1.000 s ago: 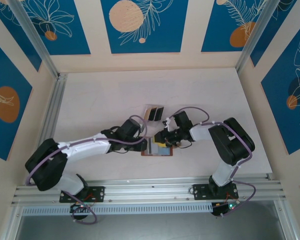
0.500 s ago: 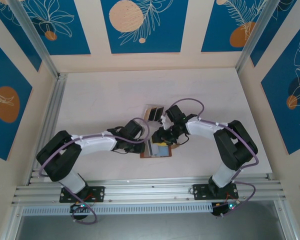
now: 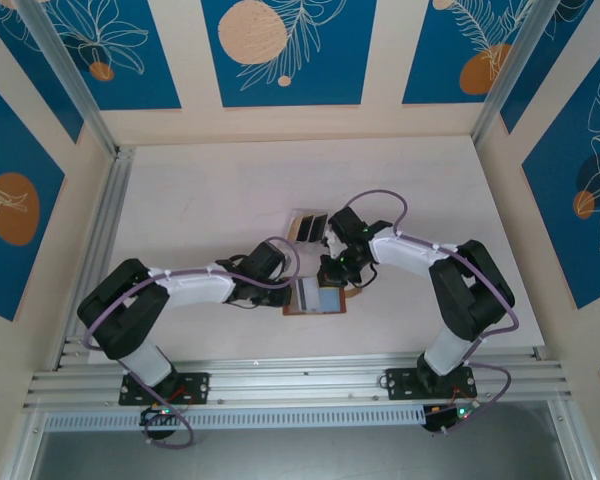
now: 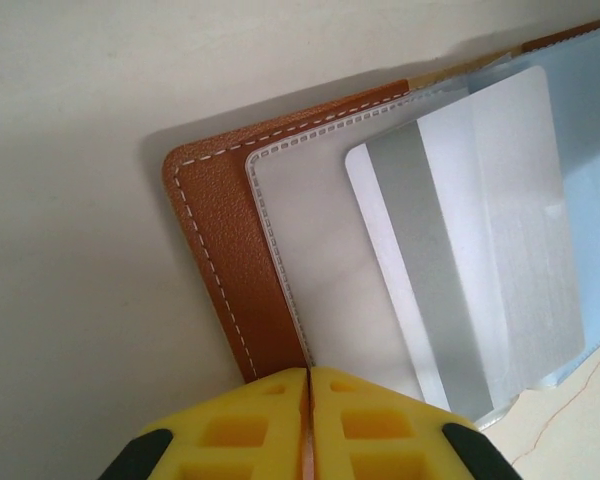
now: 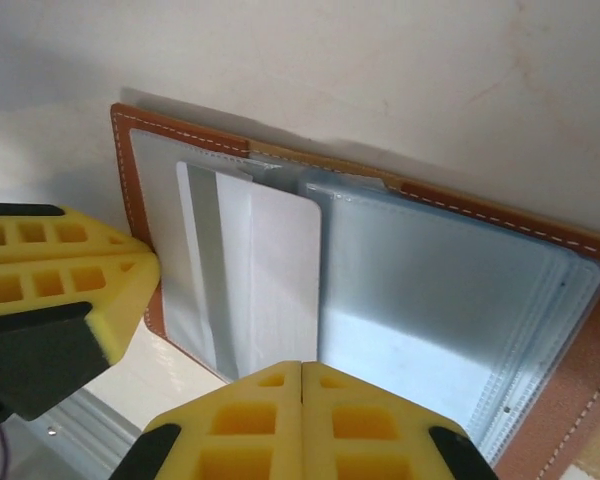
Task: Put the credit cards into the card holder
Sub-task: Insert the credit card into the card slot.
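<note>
Pale table with an open card holder near its middle

The table (image 3: pixel 200 200) is a whitish, matte surface, bordered by aluminium rails along its left and near edges. The brown leather card holder (image 3: pixel 315 298) lies open and flat on it, slightly towards the near side of centre, its blue-grey lining facing up. Just beyond it, on the far side, a small clear box (image 3: pixel 308 226) sits on the table, apart from the card holder. Seen from the left wrist, the card holder's (image 4: pixel 220 270) stitched corner rests flush on the pale table (image 4: pixel 80 150).
</note>
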Action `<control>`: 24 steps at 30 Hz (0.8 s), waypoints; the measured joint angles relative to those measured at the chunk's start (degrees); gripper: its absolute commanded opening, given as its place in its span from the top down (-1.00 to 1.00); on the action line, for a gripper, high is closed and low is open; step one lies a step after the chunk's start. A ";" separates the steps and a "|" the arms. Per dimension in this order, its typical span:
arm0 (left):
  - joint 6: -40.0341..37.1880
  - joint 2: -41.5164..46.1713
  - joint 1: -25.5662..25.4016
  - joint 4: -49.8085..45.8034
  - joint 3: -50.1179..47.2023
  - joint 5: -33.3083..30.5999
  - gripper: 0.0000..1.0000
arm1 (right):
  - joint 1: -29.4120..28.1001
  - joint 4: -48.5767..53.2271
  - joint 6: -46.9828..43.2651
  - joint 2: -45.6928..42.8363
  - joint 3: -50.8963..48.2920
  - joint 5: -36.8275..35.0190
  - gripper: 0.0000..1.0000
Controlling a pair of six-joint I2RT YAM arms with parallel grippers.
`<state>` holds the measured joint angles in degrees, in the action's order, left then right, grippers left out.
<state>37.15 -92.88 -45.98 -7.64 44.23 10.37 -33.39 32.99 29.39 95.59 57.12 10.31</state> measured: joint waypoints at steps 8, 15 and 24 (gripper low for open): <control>0.02 -0.20 0.02 1.31 -0.35 0.31 0.82 | -2.56 1.44 0.15 3.15 1.88 -5.07 0.99; 0.02 -0.20 0.07 2.16 -0.79 0.57 0.82 | -3.80 1.97 0.57 5.27 2.82 -6.47 0.98; 0.42 -0.20 0.11 3.48 -1.55 1.33 0.82 | -5.25 0.09 2.10 5.66 3.32 -4.07 0.97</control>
<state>37.56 -93.08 -45.87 -4.16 42.68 11.70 -38.63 33.08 31.48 101.25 60.45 6.24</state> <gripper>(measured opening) 0.090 0.067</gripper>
